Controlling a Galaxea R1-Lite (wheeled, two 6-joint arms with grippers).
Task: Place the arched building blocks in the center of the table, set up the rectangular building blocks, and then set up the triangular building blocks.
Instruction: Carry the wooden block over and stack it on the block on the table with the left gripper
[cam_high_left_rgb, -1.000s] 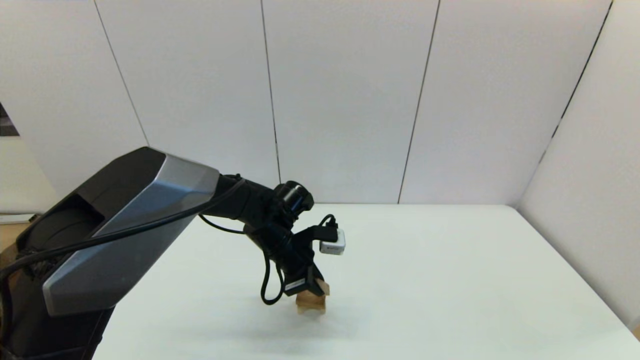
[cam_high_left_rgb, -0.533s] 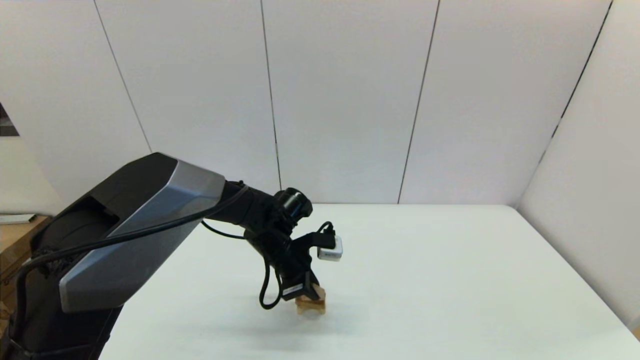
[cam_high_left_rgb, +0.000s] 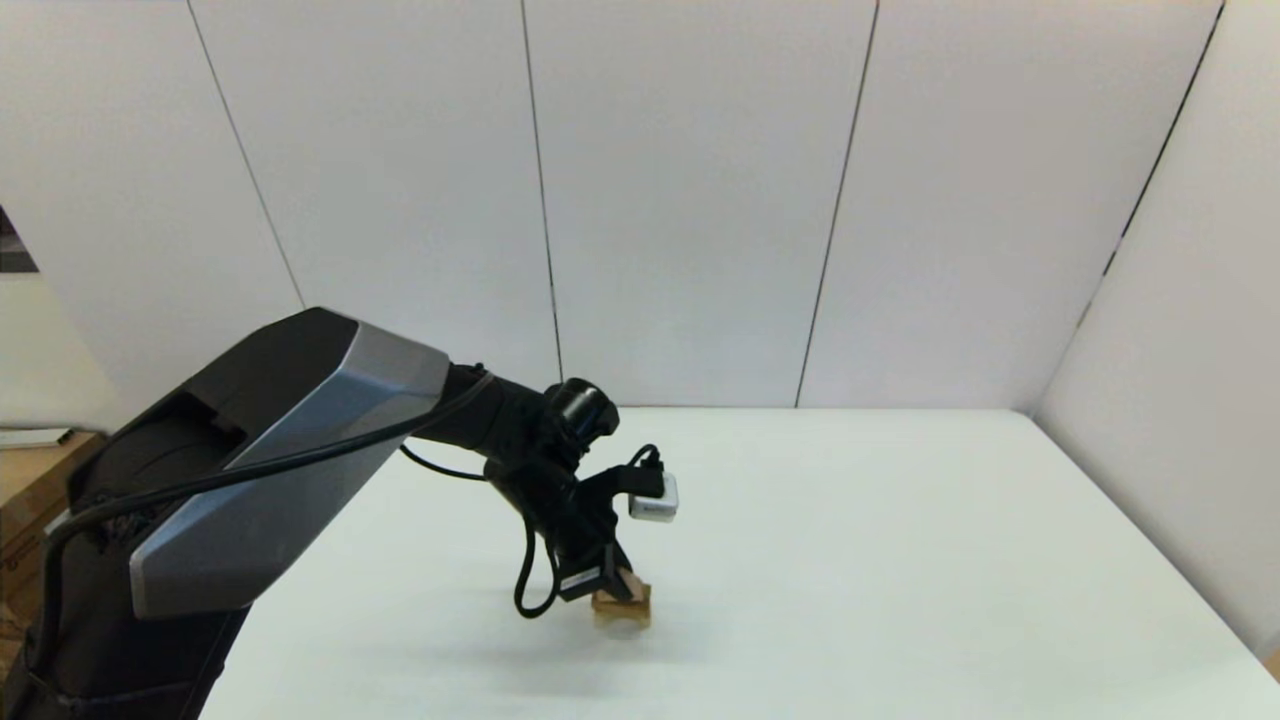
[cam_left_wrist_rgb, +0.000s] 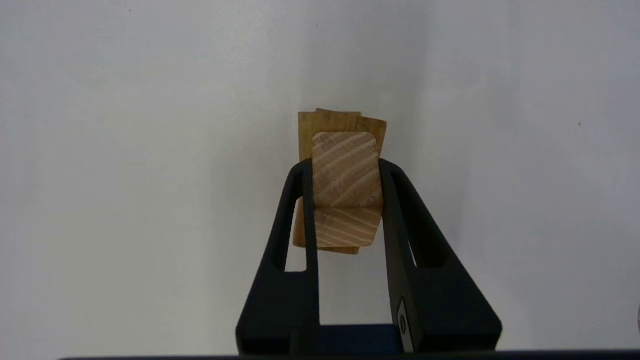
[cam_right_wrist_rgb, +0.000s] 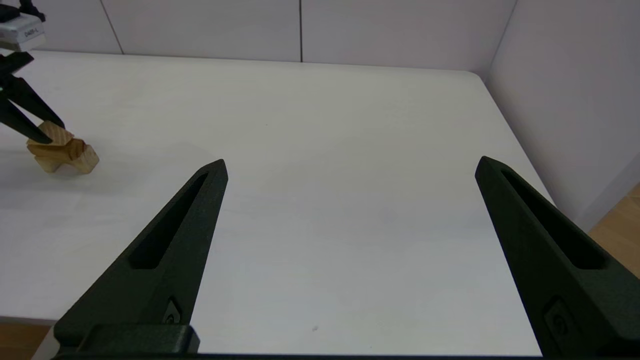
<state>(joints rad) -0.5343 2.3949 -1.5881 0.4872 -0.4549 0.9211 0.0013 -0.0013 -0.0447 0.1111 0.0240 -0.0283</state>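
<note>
The left gripper (cam_left_wrist_rgb: 345, 200) is clamped on the triangular building block (cam_left_wrist_rgb: 345, 182), peak up, directly above the stack so its flat base can meet the top surface squarely. The stack stands near the tabletop (cam_high_left_rgb: 900, 520) centre: the rectangular building block (cam_left_wrist_rgb: 372, 131) lies skewed on the arched building block (cam_right_wrist_rgb: 82, 157). The right gripper (cam_right_wrist_rgb: 350, 167) is spread wide and empty, parked at the stack's 4 to 5 o'clock, well apart, to avoid interference.

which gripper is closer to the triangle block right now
Left. The left gripper is shut on the triangle block, holding it over the other blocks. The right gripper is open and well off to the side, above bare table.
</note>
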